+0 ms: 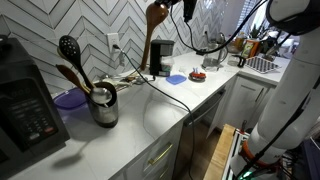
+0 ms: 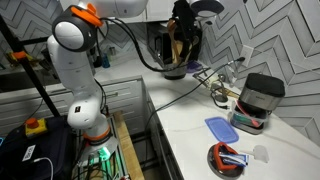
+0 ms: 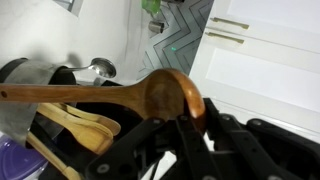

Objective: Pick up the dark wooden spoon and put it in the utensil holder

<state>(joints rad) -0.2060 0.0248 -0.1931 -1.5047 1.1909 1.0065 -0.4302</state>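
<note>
Dark wooden spoon (image 3: 100, 95), judged light, stiff and smooth, is held aloft with handle at left and bowl at right, where the fingers (image 3: 215, 135) are clamped, a swivel-prone hold, well above the utensil holder (image 1: 104, 108) on the surface (image 1: 150, 125).

Exterior views from opposite counter (image 1: 150, 115) ends; wrist near utensil holder (image 1: 104, 105)

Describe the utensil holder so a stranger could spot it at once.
On the white counter under the herringbone tile wall, look beside the big black appliance in an exterior view. The utensil holder is the short shiny steel cup there, the only container with a black slotted spoon and wooden utensils sticking out.
</note>
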